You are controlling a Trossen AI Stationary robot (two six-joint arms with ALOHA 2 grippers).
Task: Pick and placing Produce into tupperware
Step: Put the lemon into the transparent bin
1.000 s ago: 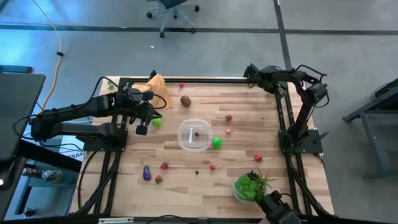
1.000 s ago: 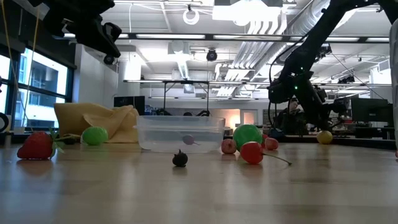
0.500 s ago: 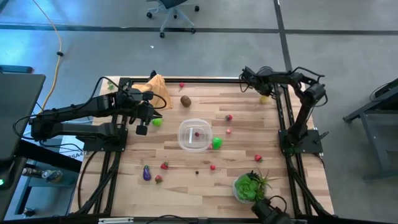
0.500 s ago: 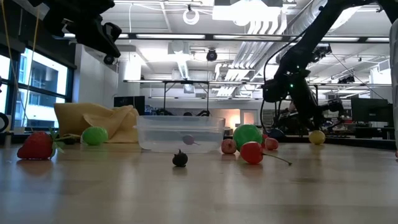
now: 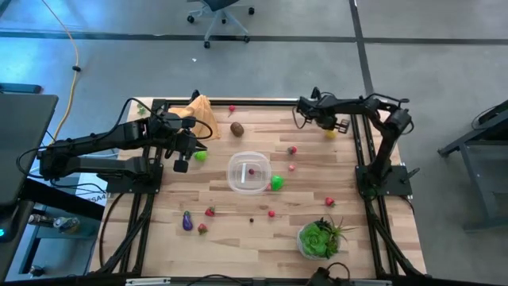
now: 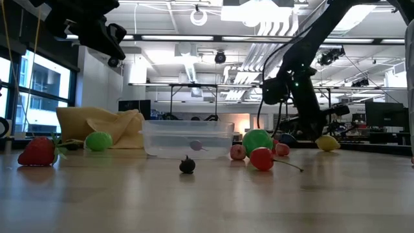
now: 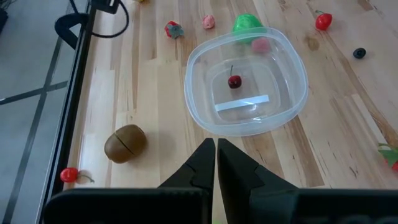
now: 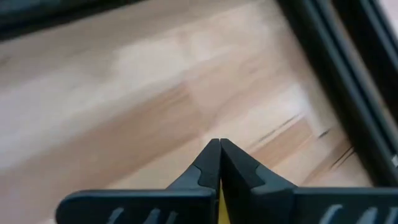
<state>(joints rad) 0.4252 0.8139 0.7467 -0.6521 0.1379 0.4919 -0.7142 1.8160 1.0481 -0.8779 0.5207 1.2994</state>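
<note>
- Wooden counter (image 5: 238, 230) seen from above, with 2 dark arms, 1 at each side.
- The tub (image 5: 248, 171), a clear round container, sits near the middle of the counter. 1 cherry (image 7: 234, 81) lies inside it.
- A lime (image 5: 276, 183) touches the tub's rim on the side toward the right arm.
- The left pincer (image 5: 181, 162) hangs above the counter near the left edge, its fingers (image 7: 205, 163) pressed together with nothing between them. Another lime (image 5: 201, 156) lies just beside it.
- The right pincer (image 5: 305, 110) reaches over the far right corner, fingers (image 8: 211, 165) closed, holding nothing.
- A lemon (image 5: 330, 134) lies on the counter near the right arm.
- A kiwi (image 5: 236, 129) lies toward the far edge, beside a tan cloth (image 5: 202, 113).
- An eggplant (image 5: 187, 221) and 2 strawberries (image 5: 209, 211) lie toward the near left.
- A leafy plant (image 5: 320, 237) stands at the near right.
</note>
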